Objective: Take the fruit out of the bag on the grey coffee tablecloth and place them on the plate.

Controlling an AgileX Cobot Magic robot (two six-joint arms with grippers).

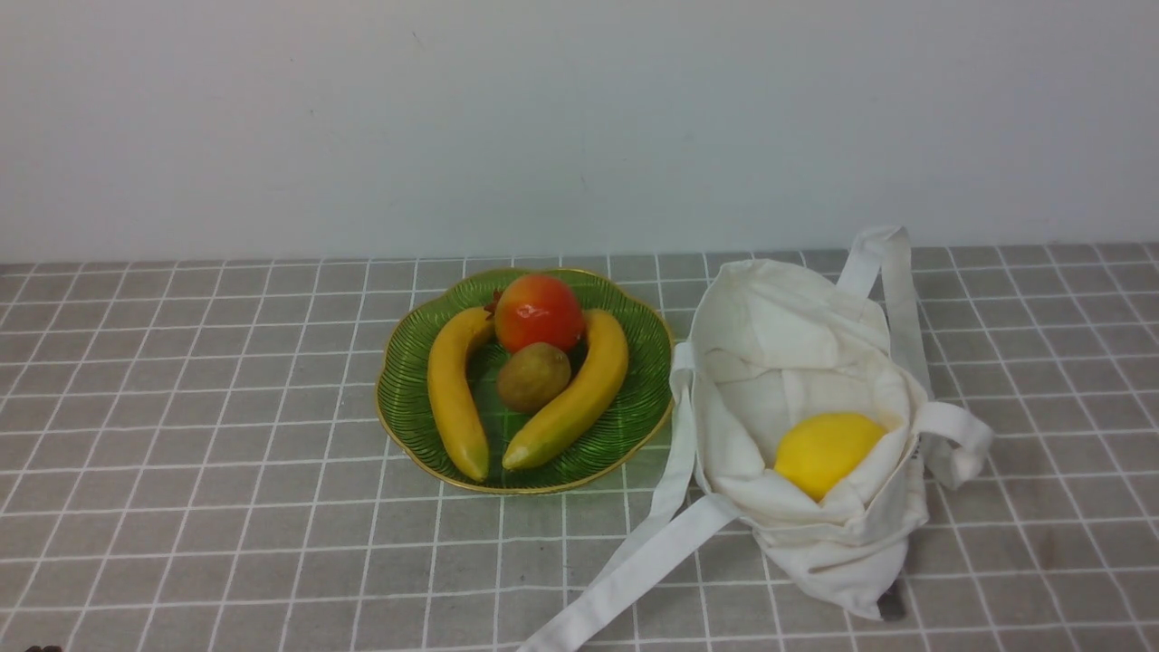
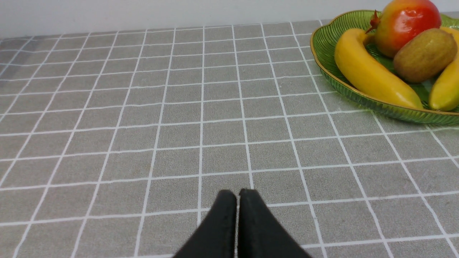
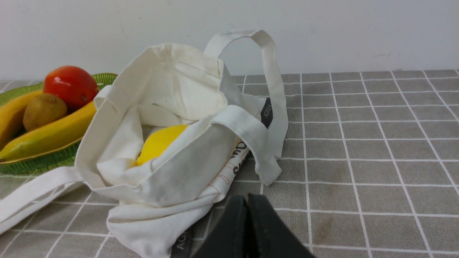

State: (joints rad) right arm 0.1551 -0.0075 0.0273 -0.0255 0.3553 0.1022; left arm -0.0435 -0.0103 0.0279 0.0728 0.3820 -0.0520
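The off-white tote bag (image 1: pixel 806 398) lies open on the grey checked tablecloth (image 1: pixel 181 507), right of the green plate (image 1: pixel 407 398). A yellow lemon (image 1: pixel 826 451) sits inside the bag; it also shows in the right wrist view (image 3: pixel 159 141). An olive-brown kiwi (image 1: pixel 532 376) lies on the plate between two bananas. My left gripper (image 2: pixel 237 195) is shut and empty over bare cloth, left of the plate (image 2: pixel 324 53). My right gripper (image 3: pixel 247 200) is shut and empty, just in front of the bag (image 3: pixel 172 179). Neither gripper shows in the front view.
Two bananas (image 1: pixel 453 389) (image 1: pixel 575 394) and a round red-orange fruit (image 1: pixel 538 312) also lie on the plate. The bag's long straps (image 1: pixel 634 561) trail toward the front edge. A white wall (image 1: pixel 579 118) stands behind the table.
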